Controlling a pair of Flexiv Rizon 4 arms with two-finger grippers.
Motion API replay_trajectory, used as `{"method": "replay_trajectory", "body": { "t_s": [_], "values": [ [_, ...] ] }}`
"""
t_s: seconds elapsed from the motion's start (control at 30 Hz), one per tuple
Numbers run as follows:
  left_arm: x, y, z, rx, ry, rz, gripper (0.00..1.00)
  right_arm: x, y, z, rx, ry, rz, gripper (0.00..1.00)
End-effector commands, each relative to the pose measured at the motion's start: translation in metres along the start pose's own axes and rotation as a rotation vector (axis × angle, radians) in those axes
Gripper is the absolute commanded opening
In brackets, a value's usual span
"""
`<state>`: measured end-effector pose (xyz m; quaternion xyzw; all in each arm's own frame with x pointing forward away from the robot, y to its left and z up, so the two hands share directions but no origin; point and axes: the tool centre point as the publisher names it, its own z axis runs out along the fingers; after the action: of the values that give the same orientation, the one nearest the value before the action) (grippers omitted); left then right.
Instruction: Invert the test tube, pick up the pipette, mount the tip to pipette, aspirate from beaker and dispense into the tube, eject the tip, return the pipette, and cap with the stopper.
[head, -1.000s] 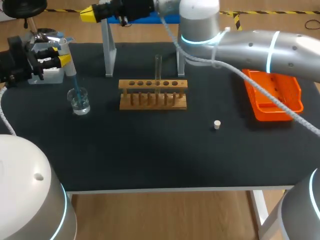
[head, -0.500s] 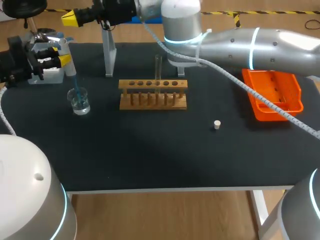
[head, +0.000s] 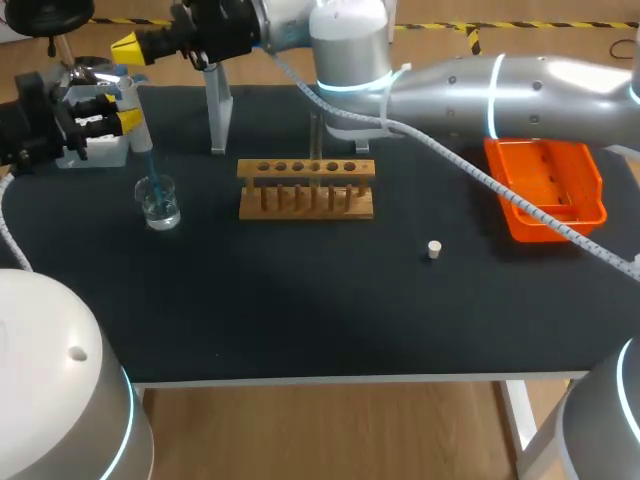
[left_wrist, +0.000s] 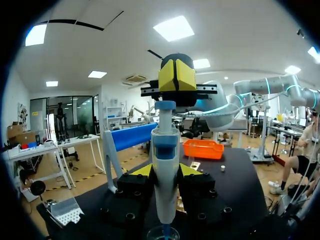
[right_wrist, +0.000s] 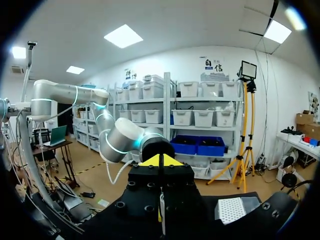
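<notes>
Pipette (left_wrist: 165, 170) dipped in beaker (head: 158, 203) of liquid, squeezed by left claw (head: 127, 121); right claw (right_wrist: 161, 161) closed, bare; tube (head: 316, 135) in rack (head: 306, 200).

We note: test tube (head: 316, 147), right of the pipette (head: 137, 125), loses its top behind our right arm (head: 450, 90); beneath the pipette, the beaker (left_wrist: 175, 234) is cut off by the left wrist view's edge; we cannot read its liquid level.
</notes>
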<state>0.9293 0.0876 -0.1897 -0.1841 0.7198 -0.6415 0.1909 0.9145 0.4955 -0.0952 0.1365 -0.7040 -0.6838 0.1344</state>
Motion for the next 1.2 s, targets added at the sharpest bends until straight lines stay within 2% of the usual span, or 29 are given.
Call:
{"method": "replay_trajectory", "body": {
  "t_s": [0.03, 1.2],
  "values": [
    [0.0, 0.001, 0.0, 0.002, 0.0, 0.001, 0.0, -0.005, -0.004, 0.004, -0.004, 0.012, 0.001, 0.0],
    [0.0, 0.001, 0.0, 0.002, 0.0, 0.001, 0.0, -0.012, -0.024, 0.012, 0.002, 0.014, 0.031, 0.0]
  ]
}}
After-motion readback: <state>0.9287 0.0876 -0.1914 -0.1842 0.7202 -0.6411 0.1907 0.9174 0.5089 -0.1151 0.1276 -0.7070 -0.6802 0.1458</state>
